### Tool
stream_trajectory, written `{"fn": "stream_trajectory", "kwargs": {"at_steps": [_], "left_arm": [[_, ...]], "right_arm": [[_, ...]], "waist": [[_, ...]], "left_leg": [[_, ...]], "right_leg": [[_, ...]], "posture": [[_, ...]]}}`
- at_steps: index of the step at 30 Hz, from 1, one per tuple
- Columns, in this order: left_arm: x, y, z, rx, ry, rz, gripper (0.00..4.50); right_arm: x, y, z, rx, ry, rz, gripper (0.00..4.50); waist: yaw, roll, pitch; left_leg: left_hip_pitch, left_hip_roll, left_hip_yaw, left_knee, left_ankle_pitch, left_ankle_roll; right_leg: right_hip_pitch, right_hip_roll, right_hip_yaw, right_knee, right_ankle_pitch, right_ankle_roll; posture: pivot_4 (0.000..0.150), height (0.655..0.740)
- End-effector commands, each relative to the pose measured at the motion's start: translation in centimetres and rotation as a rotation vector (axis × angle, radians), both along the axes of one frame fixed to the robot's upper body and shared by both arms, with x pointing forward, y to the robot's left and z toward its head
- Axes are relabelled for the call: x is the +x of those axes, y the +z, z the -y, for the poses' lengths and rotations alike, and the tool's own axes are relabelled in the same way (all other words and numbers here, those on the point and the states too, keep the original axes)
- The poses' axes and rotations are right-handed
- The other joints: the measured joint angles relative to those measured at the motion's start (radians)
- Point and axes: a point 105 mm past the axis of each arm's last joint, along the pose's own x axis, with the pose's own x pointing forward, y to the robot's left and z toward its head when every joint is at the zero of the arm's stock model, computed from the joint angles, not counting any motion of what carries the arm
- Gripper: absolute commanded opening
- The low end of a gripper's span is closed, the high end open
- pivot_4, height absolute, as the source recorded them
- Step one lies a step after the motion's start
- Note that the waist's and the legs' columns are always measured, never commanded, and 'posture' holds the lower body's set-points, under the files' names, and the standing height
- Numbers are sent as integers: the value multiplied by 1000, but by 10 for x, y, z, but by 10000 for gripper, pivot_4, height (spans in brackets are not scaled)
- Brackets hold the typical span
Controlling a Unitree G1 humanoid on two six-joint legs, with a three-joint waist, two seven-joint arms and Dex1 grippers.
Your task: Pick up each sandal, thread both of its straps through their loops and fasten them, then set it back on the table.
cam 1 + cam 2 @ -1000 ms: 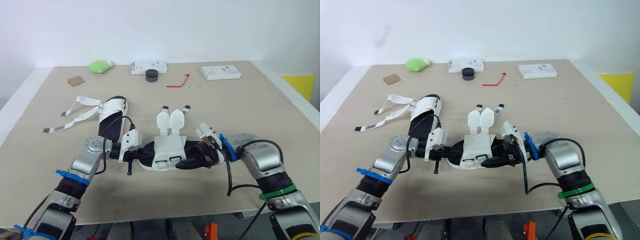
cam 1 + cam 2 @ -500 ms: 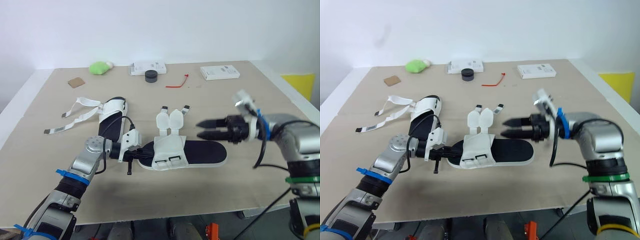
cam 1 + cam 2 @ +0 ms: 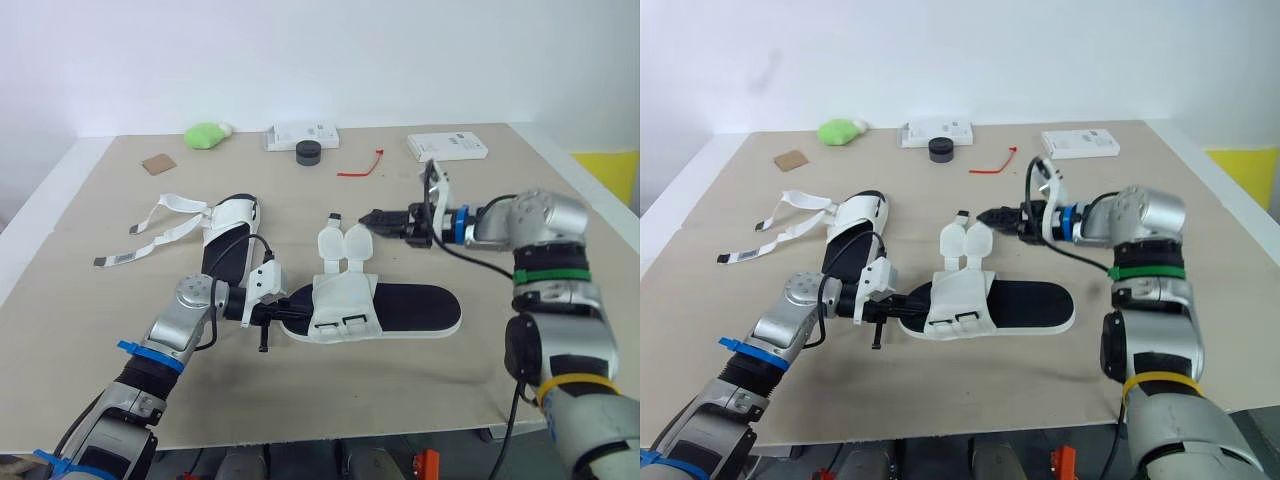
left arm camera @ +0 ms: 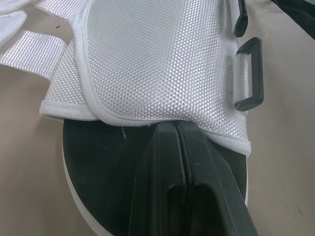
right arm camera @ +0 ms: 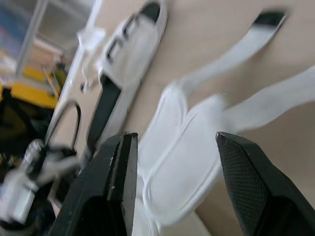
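White mesh and black sole: the near sandal (image 3: 400, 305) is lying flat at the middle of the tabletop (image 3: 120, 330), and I am reading the job as barely begun. Its two straps (image 3: 345, 240) are sticking out loose toward 12 o'clock from the mesh upper (image 3: 343, 300). The black loops (image 4: 248, 73) on the 6 o'clock edge are sitting empty, so nothing is threaded or fastened yet.

My left hand (image 4: 176, 125) is lying on the insole at the sandal's 9 o'clock end. Its fingers are pressed together with nothing between them, right against the rim of the upper. I am judging that it is pinning the shoe down rather than gripping it.

My right hand (image 3: 372, 217) is hovering at about 1 o'clock from the upper, just beside the strap ends, with its fingers spread apart and holding nothing.

The second sandal (image 3: 228, 235) is resting at 10 o'clock from the first. Its long straps (image 3: 150, 225) are trailing out toward 9 o'clock, equally undone.

So I am counting four straps waiting to be threaded, with neither sandal lifted from the tabletop.
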Motion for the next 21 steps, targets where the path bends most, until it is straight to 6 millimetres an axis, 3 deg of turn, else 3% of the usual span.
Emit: {"fn": "stream_trajectory", "kwargs": {"at_steps": [1, 4, 14, 21], "left_arm": [[-14, -48, -8, 142, 5, -150, 0], [-13, -47, -8, 142, 8, -144, 0], [-11, -45, -5, 135, 12, -142, 0], [-10, -45, -6, 132, 17, -138, 0]], "right_arm": [[8, 27, 17, 42, -48, 70, 27825], [16, 33, 27, 59, -99, 80, 27825], [35, -23, 31, -28, -217, 16, 27825], [38, -38, 25, 79, -291, -49, 27825]], "waist": [[0, 0, 0], [-1, 0, 0], [-2, 0, 0], [-2, 0, 0]], "left_leg": [[0, 0, 0, 0, 0, 0], [0, 0, 0, 0, 0, 0], [0, -1, 0, 0, 0, 1], [1, -1, 0, 0, 0, 1]], "right_leg": [[0, 0, 0, 0, 0, 0], [0, 0, 0, 0, 0, 0], [1, 0, 1, 0, 0, 0], [1, 0, 1, 0, 0, 0]], "posture": [[1500, 7400], [1500, 7400], [1500, 7400], [1500, 7400]]}}
